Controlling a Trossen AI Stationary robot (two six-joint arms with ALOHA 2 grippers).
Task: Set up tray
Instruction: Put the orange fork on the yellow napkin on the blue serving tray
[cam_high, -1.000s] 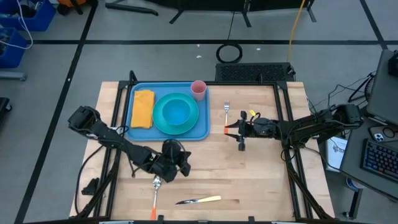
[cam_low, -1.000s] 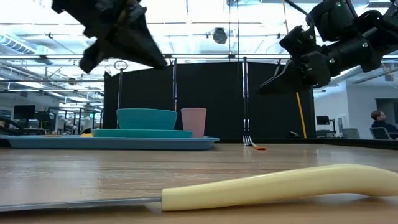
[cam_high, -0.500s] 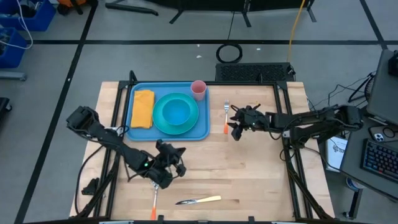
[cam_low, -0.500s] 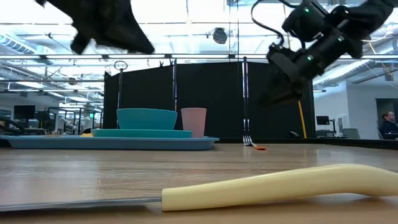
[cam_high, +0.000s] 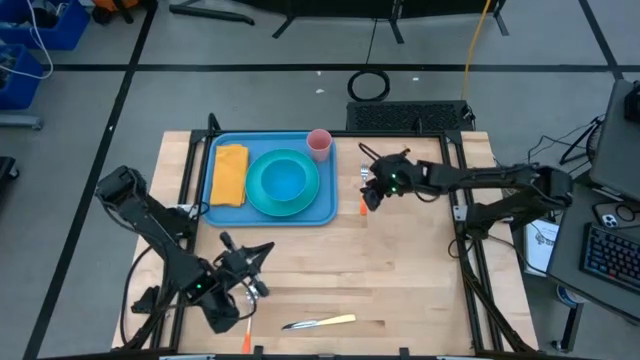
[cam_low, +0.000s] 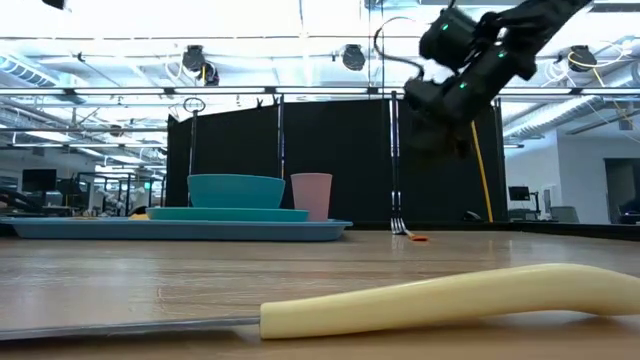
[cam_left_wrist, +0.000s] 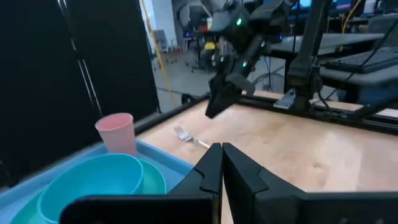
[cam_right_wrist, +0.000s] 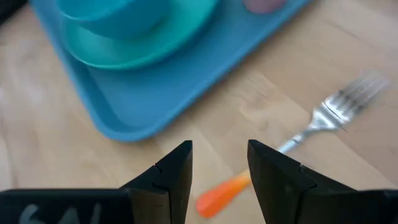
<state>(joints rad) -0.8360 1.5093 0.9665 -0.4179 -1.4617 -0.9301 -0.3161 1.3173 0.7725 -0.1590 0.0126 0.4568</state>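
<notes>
The light-blue tray (cam_high: 326, 206) lies at the far left of the table. It bears a yellow napkin (cam_high: 230, 172), a teal plate with a bowl (cam_high: 283, 182) and a pink cup (cam_high: 319, 143). To its right a fork (cam_high: 364, 178) with an orange handle (cam_right_wrist: 217, 194) lies flat on the wood. My right gripper (cam_right_wrist: 219, 163) hovers open over that handle, slanting down, clear of it. My left gripper (cam_left_wrist: 221, 147) is shut and empty, held level above the near left of the table (cam_high: 262, 252), pointing toward my right arm.
A knife with a cream handle (cam_high: 320, 322) lies near the front edge, close before the low camera (cam_low: 450, 295). A spoon's orange handle (cam_high: 246, 340) shows under my left arm. Bare wood lies between the tray and the knife.
My left gripper has drawn back from over the spoon toward the near left corner, risen, rolled and tipped up to level, leaving the low view. My right gripper has gone toward the far left along the fork, rolling and tipping downward. Nothing on the table has moved.
</notes>
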